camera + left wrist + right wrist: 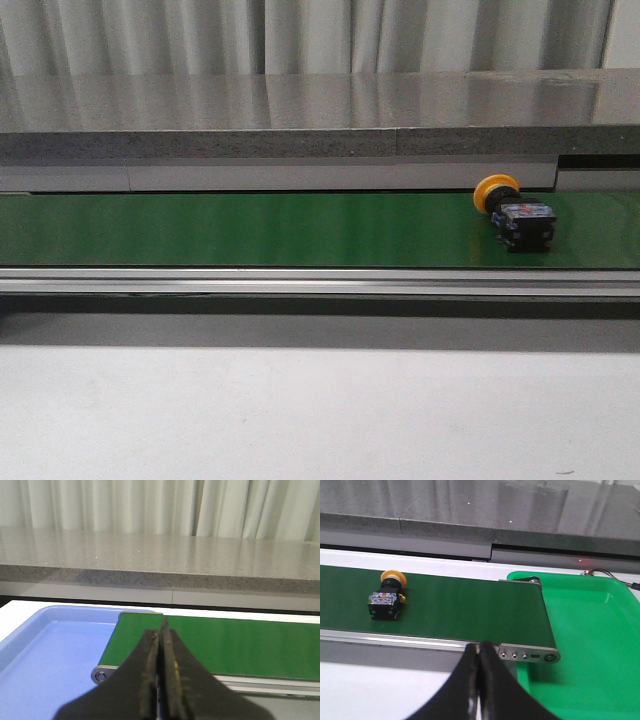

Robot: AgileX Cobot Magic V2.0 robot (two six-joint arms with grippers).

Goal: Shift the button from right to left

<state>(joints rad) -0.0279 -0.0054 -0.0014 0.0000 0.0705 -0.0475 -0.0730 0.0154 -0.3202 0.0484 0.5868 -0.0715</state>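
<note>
My right pincer (479,680) hangs back from the conveyor, its two fingers pressed flat together with nothing between them; it sits near the belt's right end, I judge so that it is ready for a reach onto the belt. My left pincer (161,677) is likewise closed tight and empty, poised over the left end of the green belt (240,645), beside the blue tray (45,655) that I take to be the drop place.

The button (514,211) lies on its side on the belt, toward the right end as the front view shows it, well apart from both pincers and short of the green tray (590,630) past the roller. It rests free, touching only the belt.

Its cap is round and yellow-orange, pointing away toward the grey stone ledge (300,120); the body is black and boxy, with small bluish marks on its end.
</note>
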